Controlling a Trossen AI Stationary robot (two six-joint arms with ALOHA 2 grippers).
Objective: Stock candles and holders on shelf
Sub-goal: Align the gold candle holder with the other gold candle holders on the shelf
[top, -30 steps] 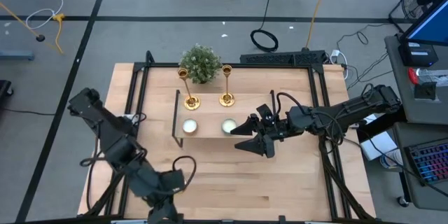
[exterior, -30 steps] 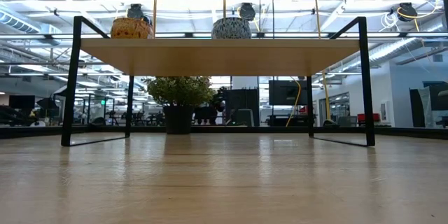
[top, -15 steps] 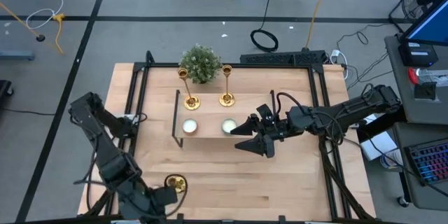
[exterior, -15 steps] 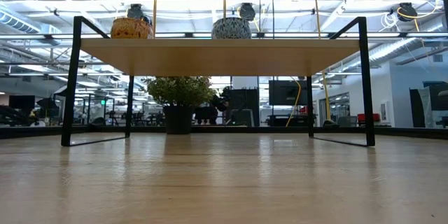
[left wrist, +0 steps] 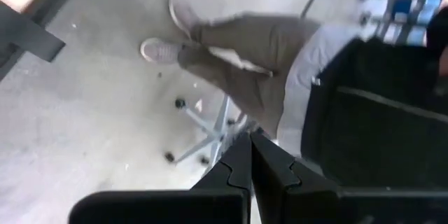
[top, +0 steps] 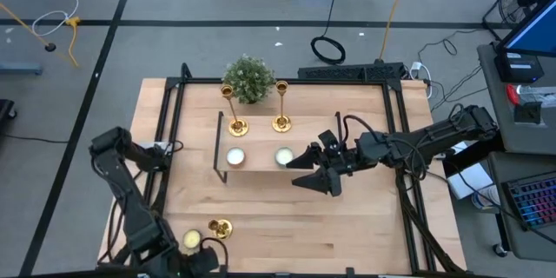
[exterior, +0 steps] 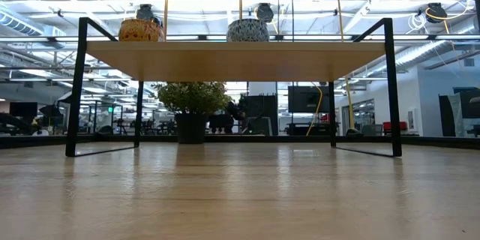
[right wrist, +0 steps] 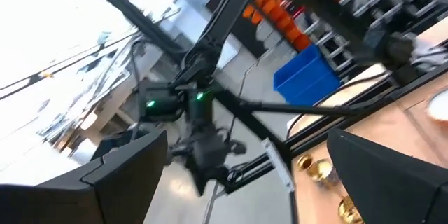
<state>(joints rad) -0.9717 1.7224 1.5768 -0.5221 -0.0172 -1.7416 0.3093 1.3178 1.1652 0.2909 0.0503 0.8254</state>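
At table's near left edge, left gripper (left wrist: pixel 250 155) had fingers pressed together, nothing between them, pointed off table toward seated person (left wrist: pixel 280 70). Just beside it stood third candle (top: pixel 191 241) and upright holder (top: pixel 218 228). Right gripper (top: pixel 306 170) stood wide open, empty, beside shelf (top: pixel 261 168). On shelf: two candles (top: pixel 234 156), two holders (top: pixel 236 125). Plant (top: pixel 248 78) stood behind.

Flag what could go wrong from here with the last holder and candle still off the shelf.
1. The holder and candle stand near the table's front edge; a nudge could push them off.
2. The left gripper is shut, past the edge, over a seated person.
3. The open right gripper is close to a shelf candle.
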